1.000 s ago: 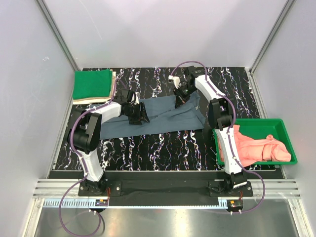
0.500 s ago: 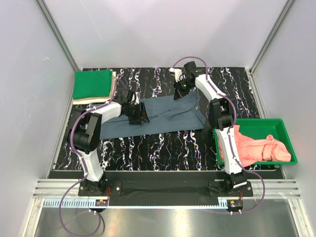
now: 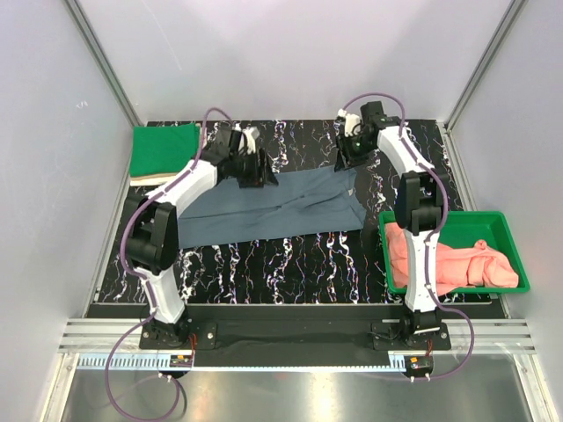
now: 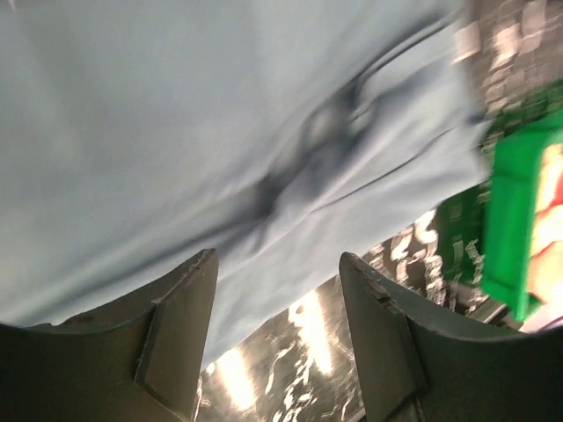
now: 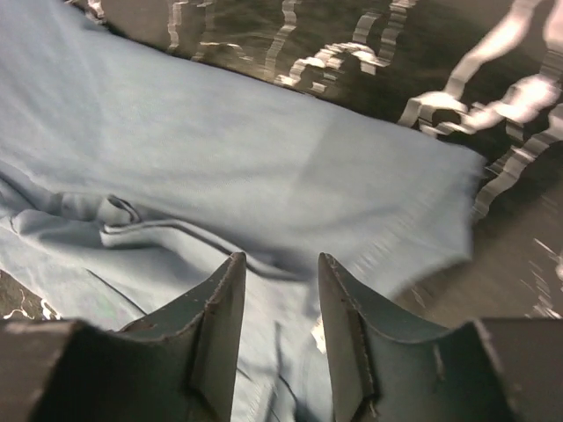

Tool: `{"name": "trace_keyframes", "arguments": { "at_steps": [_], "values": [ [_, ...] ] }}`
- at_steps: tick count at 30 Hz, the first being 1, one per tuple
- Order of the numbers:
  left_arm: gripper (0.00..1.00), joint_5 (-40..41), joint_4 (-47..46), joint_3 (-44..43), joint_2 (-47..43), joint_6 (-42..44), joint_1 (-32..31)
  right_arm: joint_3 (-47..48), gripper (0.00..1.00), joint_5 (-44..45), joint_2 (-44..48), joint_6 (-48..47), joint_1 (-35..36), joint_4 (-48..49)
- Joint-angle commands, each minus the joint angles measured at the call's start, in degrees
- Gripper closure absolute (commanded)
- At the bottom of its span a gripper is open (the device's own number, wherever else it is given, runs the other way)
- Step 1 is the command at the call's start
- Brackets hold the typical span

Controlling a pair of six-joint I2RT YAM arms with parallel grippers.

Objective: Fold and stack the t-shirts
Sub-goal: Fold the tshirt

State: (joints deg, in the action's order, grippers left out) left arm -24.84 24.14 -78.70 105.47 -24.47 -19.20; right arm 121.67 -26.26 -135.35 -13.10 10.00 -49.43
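Note:
A slate blue-grey t-shirt [image 3: 273, 211] lies spread across the middle of the dark marbled table. My left gripper [image 3: 262, 174] hovers at its far edge, open, with nothing between the fingers; in the left wrist view [image 4: 277, 264] the cloth [image 4: 176, 105] lies below the jaws. My right gripper [image 3: 342, 162] is over the shirt's far right corner, open and empty; the right wrist view [image 5: 281, 259] shows wrinkled cloth [image 5: 264, 149] beneath it. A bright green t-shirt [image 3: 163, 148] lies folded on a beige one [image 3: 167, 179] at the far left. Salmon-pink t-shirts [image 3: 449, 262] fill the tray.
A rigid green plastic tray [image 3: 510, 236] stands at the right edge of the table, beside the right arm; its rim [image 4: 510, 220] also shows in the left wrist view. White walls with metal posts close in the table on three sides.
The right gripper has opened, let go of the shirt's right part and moved right. The left gripper has moved from the shirt's middle to its far edge. The cloth lies flatter.

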Motion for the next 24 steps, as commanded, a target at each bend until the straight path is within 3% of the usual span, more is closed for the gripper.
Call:
{"name": "trace_keyframes", "arguments": {
  "at_steps": [1, 14, 24],
  "values": [
    [0.37, -4.59, -1.9, -8.04, 4.19, 2.14, -0.57, -0.9, 0.53, 0.77, 3.78, 0.45, -0.16, -0.93],
    [0.37, -9.26, -2.26, -24.22, 21.44, 5.05, -5.93, -0.82, 0.51, -1.25, -0.18, -0.43, -0.33, -3.57],
    [0.44, -7.86, -2.34, -21.94, 22.94, 4.96, -9.89, -8.99, 0.58, 0.07, 3.07, 2.99, -0.16, 2.05]
  ]
}}
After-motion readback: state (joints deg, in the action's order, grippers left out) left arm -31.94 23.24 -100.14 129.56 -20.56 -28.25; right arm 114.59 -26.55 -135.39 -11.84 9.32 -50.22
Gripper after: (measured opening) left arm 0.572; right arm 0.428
